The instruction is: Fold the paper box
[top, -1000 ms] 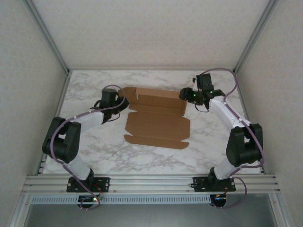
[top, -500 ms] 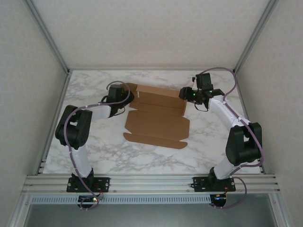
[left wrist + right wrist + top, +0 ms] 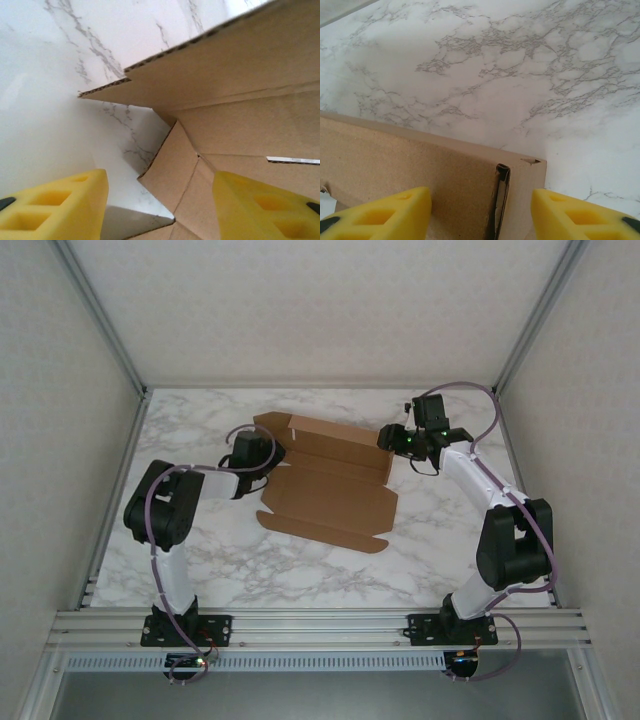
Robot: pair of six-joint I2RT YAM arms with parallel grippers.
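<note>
The paper box (image 3: 330, 502) lies part-folded mid-table, brown and open, with its back wall raised and its front flap flat. My left gripper (image 3: 264, 462) is at the box's left end. In the left wrist view this gripper (image 3: 160, 212) is open, and a loose side flap (image 3: 172, 165) of the box sits between its yellow fingers (image 3: 55, 205), untouched. My right gripper (image 3: 391, 441) is at the box's back right corner. In the right wrist view it (image 3: 481, 215) is open and straddles the folded corner (image 3: 502, 195) of the back wall.
The marble table (image 3: 190, 550) spreads out around the box. Aluminium frame posts (image 3: 100, 315) and white walls close in the left, right and back. The arm bases stand on the rail (image 3: 320, 625) at the near edge.
My left gripper has opened and moved right, closer against the box's left end, with its elbow swung in. The box has turned slightly, its front flap shifting left. The right arm has stayed put.
</note>
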